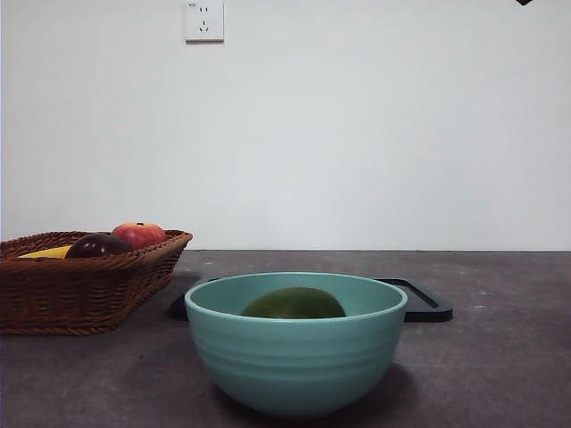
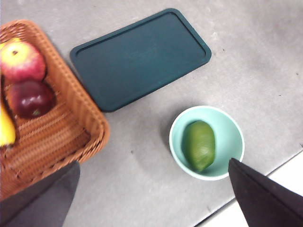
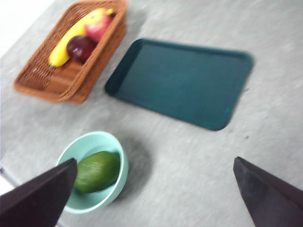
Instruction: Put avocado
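The avocado [image 2: 199,144] is lying inside the teal bowl [image 2: 232,137], resting on the bowl's floor with its long axis roughly level. Both grippers are hanging high above the table, well apart from the bowl, each with its jaws spread wide and holding nothing. Judging from the two wrist views, the left gripper [image 2: 154,198] is sitting more squarely over the bowl, the avocado lying between its jaws and a little toward one of them; for the right gripper [image 3: 156,189] the bowl is lying off toward one jaw, partly behind it. So the left arm looks the nearer one, though that is a judgement only.

Beyond the bowl the dark tray [image 2: 142,56] is lying flat, and beside the bowl the wicker basket [image 2: 90,127] is holding a red apple [image 2: 21,60], a dark maroon fruit [image 2: 31,98] and a banana [image 3: 66,45].

From the front, the bowl's rim is hiding most of the avocado — only its rounded top is showing — and the arms are out of view but for a black tip [image 1: 524,3] at a top corner. The right wrist picture is blurred.
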